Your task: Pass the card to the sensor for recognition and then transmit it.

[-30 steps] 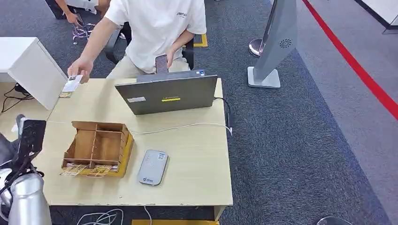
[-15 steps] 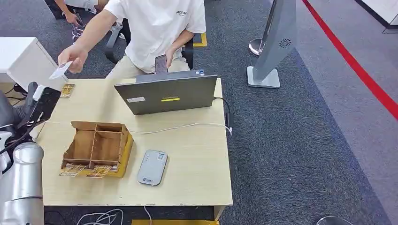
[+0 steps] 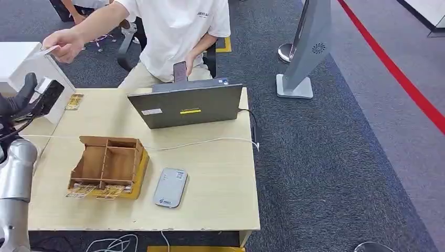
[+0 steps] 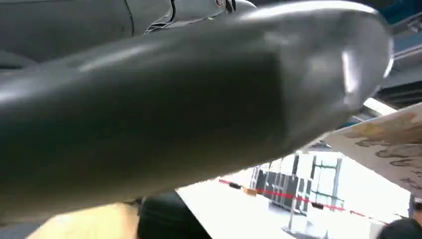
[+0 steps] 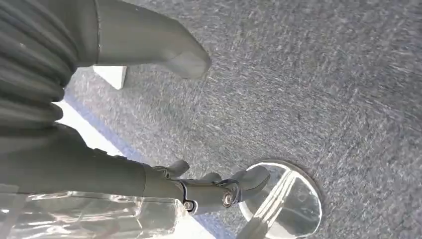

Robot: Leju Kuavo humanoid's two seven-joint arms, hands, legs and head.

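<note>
Card (image 3: 51,50) pinched in a person's hand (image 3: 64,43) above the white cabinet (image 3: 31,73), just beyond the raised left hand (image 3: 23,97), grip impossible to tell, right hand (image 5: 199,186) hanging empty, fingers apart, over carpet, wooden organizer (image 3: 108,165), card reader (image 3: 170,187) and laptop (image 3: 186,105) on the table (image 3: 220,173).

Counts:
- 1 wooden table (image 3: 220,178).
- 1 laptop (image 3: 186,105), well right of the left hand (image 3: 23,97).
- 1 sensor (image 3: 170,187), grey, flat on the table, well apart from that hand.
- 1 compartment box (image 3: 108,165), brown, between hand and sensor.
- 1 card (image 3: 50,50) in the person's hand (image 3: 65,43), just above the left hand.
- 1 small card pile (image 3: 74,101) on the table, just right of the left hand.
- 2 card bundles (image 3: 97,192) at the box's near edge; exact card count can't be read.
- 1 phone (image 3: 180,71) in the person's other hand.
- 1 white cable (image 3: 199,142) across the table.
- 1 grey stand (image 3: 307,50) on the carpet, far right.
- 1 right hand (image 5: 149,114), hanging over carpet beside 1 round metal base (image 5: 283,199).
</note>
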